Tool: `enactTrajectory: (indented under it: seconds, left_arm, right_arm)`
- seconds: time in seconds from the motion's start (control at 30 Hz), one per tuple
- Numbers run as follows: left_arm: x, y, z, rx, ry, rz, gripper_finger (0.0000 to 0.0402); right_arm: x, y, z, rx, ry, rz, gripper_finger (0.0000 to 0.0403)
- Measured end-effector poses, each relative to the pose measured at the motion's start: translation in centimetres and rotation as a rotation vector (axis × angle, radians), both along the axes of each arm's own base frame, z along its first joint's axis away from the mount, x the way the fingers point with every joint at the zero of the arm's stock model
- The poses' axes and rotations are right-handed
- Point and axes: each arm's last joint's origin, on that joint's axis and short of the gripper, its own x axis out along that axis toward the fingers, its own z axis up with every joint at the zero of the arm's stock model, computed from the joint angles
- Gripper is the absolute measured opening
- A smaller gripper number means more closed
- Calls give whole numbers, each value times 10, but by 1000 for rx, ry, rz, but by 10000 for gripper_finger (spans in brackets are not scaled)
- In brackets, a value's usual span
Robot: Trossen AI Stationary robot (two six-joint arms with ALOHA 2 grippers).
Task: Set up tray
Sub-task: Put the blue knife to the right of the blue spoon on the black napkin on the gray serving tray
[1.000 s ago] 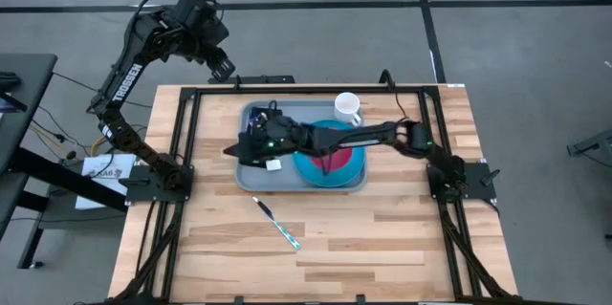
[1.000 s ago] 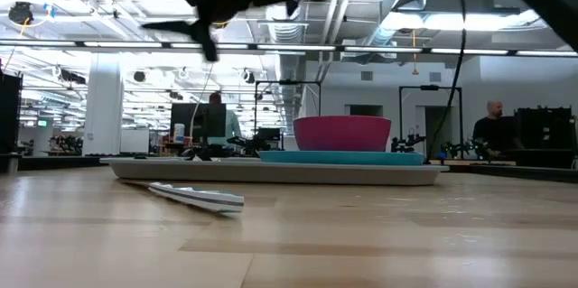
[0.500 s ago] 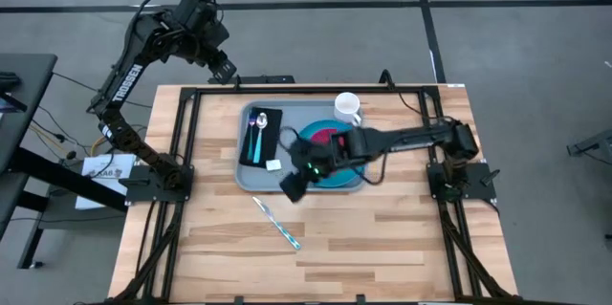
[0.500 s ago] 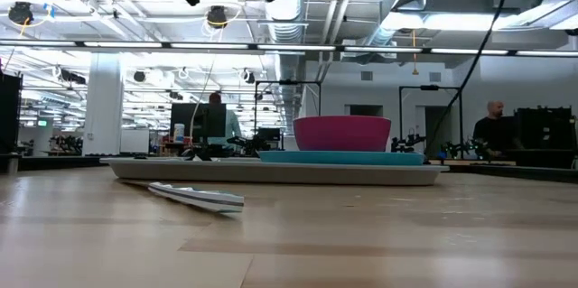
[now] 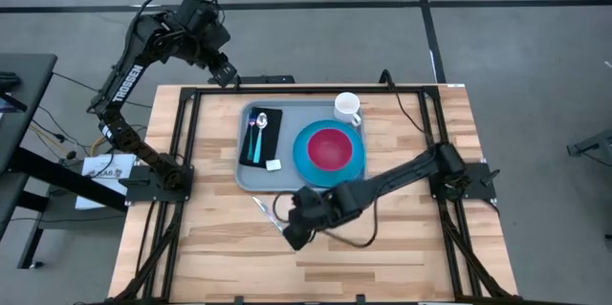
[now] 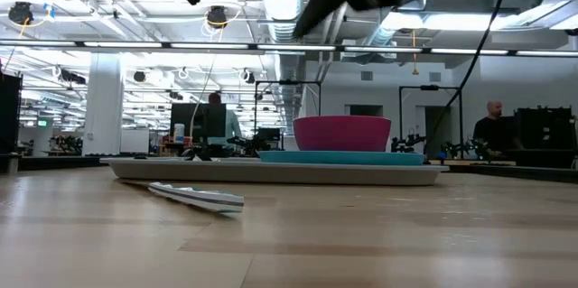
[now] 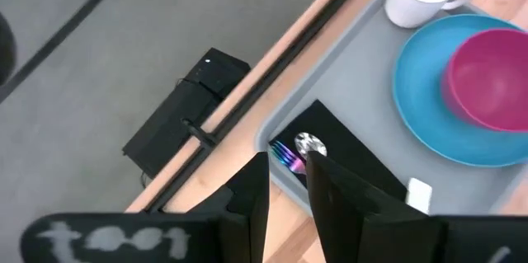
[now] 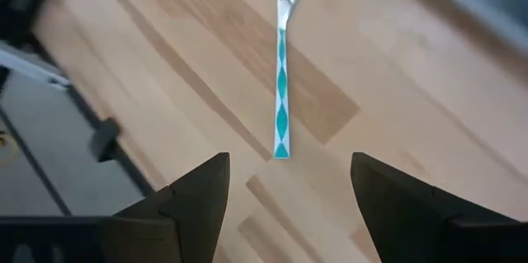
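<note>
Even, bright light fills the overhead view, with only soft, faint shadows under the arms on the wooden table [image 5: 382, 248]. In the table-level view, rows of ceiling lights [image 6: 271, 49] glow white across the upper frame; the dark arm parts along the top edge are smeared by motion blur, and the near tabletop is soft. In the right wrist view, the knife [image 8: 282, 65] is slightly blurred. The left wrist view's lower edge is out of focus.

You see the large flat grey-blue plastic tray [image 5: 247, 179] with rounded corners and low rim lying level at the table's far middle.
</note>
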Motion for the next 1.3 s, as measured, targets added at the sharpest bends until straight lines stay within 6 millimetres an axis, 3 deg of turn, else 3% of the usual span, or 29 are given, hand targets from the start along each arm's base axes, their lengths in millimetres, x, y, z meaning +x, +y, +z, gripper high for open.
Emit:
enactTrajectory:
  seconds: [0.1, 0.43, 0.57, 0.7, 0.87, 1.03, 1.3]
  left_arm:
    - [0, -2, -1, -38, -11, -25, 73]
    - [2, -13, 0, -86, -30, -43, 73]
    - [8, -28, -1, -107, -38, -85, 73]
    - [9, -60, -12, -157, -20, -174, 73]
    - [3, -102, -39, -191, 0, -242, 73]
    - [-20, -138, -75, -216, -47, -347, 73]
    - [-52, -178, -133, -294, 42, -536, 73]
  right_arm:
    - [7, 10, -21, 1, 28, -7, 244]
    - [14, 28, -50, -9, 47, 22, 244]
    - [19, 30, -61, -22, 38, 50, 244]
    - [20, 31, -64, -19, 32, 47, 244]
    - [20, 33, -62, -38, 13, 51, 244]
    - [21, 34, -63, -44, 14, 90, 244]
    - [23, 35, -70, -46, 26, 159, 244]
